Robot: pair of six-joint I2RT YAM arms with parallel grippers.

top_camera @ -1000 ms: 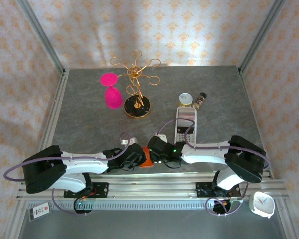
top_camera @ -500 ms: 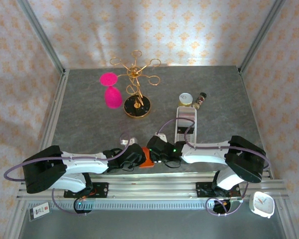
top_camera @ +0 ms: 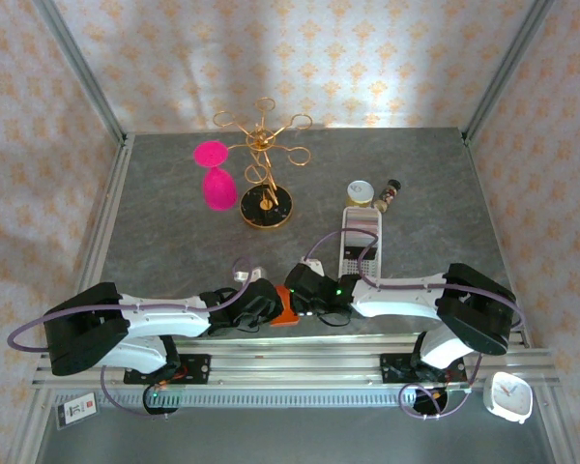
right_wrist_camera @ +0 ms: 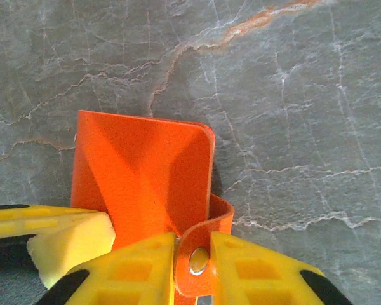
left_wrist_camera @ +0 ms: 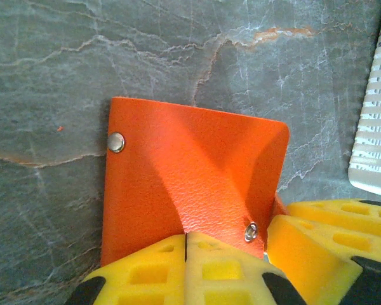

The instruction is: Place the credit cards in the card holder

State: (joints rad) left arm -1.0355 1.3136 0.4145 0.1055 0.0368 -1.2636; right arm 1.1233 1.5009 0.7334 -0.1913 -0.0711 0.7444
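grip state: left gripper (left_wrist_camera: 185,244) clenched on card holder (left_wrist_camera: 190,171) edge | right gripper (right_wrist_camera: 193,246) pinching snap strap (right_wrist_camera: 220,213), jaws slightly apart

No visible change in the overhead view, card holder (top_camera: 286,314) in the same spot, pose unaltered

Grained matt leather card holder (left_wrist_camera: 197,184), metal snaps (left_wrist_camera: 116,142); stone-look table (left_wrist_camera: 82,63).

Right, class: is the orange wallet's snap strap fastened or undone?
Undone. The strap curls free of the wallet, pinched in the right gripper; the wallet's other stud sits bare.
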